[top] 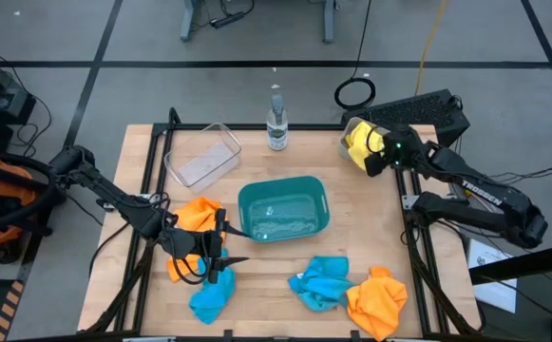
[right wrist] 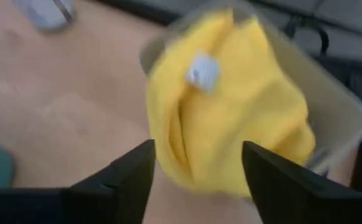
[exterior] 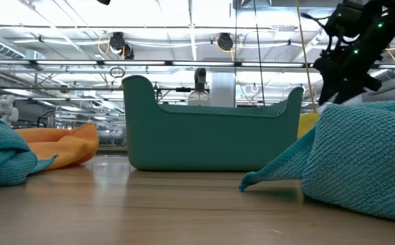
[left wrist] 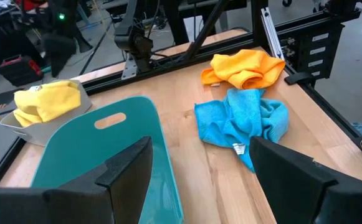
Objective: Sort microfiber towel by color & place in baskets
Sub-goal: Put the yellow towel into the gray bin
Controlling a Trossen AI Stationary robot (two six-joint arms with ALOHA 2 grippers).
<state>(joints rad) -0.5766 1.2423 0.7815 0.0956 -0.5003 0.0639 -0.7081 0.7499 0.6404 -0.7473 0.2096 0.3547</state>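
The right pincer (top: 378,152) hangs over the grey basket (top: 350,150) at the far right corner of the surface (top: 371,247), its fingers (right wrist: 128,171) spread wide just above a yellow towel (right wrist: 230,106) that fills that basket; nothing is gripped between them. The left pincer (top: 220,249) sits low over the near left part of the surface, between an orange towel (top: 198,217) and a blue towel (top: 211,296), and points toward the teal basket (top: 283,211) in the middle. In the left wrist view its fingers (left wrist: 124,171) stand wide apart and hold nothing, with the teal basket's wall (left wrist: 100,149) right in front of them. The teal basket holds no towel that can be seen. The clear basket (top: 202,155) stands at the far left, also without a towel. A clear bottle (top: 276,122) stands upright at the far edge, between the clear and grey baskets. Near the front right lie a second blue towel (top: 321,282) and a second orange towel (top: 378,302), touching each other. In the low view the blue towels show at both sides in front of the teal basket.
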